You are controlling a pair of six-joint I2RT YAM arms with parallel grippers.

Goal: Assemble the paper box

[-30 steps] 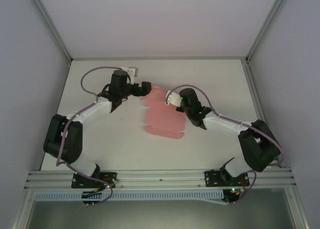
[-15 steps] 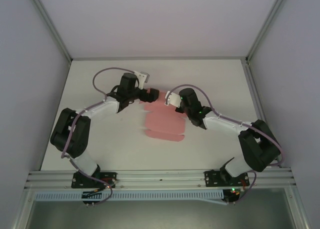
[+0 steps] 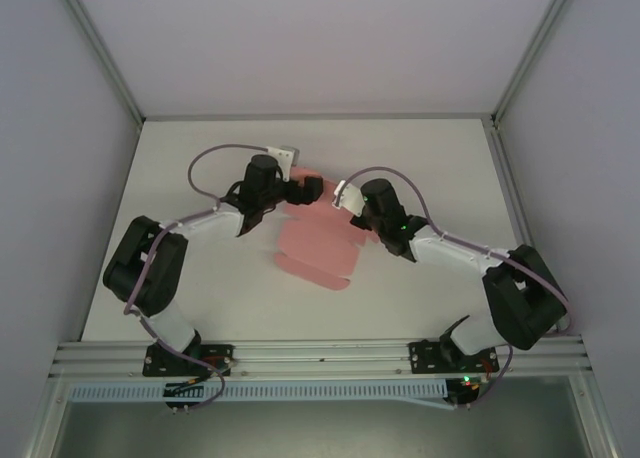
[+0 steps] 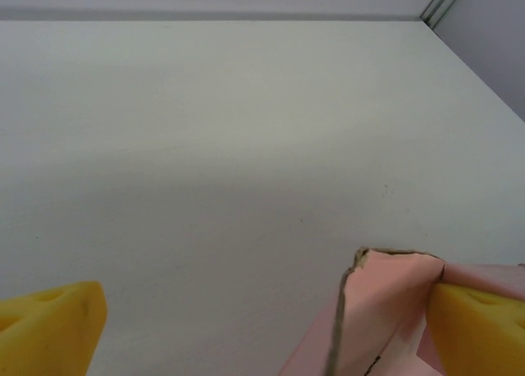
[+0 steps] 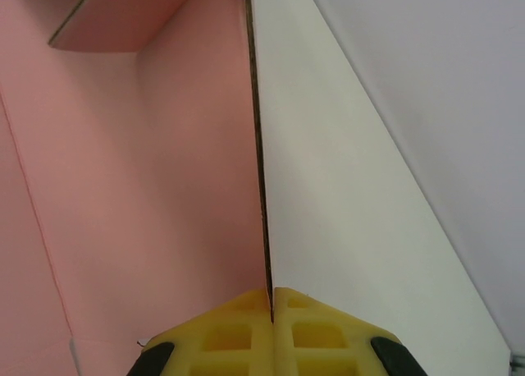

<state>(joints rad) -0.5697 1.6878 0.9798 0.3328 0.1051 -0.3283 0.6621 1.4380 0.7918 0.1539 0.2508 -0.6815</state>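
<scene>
pink paper box point(image 3: 318, 246) edge pinched in right jaws; left jaws spread.

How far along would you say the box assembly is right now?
Early. Done: one flap of the paper box stands raised; the rest looks mostly unfolded. In hand: the right gripper is shut on its edge; the open left gripper has one pad against the flap. Left: folding up the walls and closing them.

— What carries everything here?
— A white table point(image 3: 440, 168), walled on three sides.
— And on it?
— One pink paper box point(image 3: 315, 250), a creased card sheet near the middle, its far end raised off the top
</scene>
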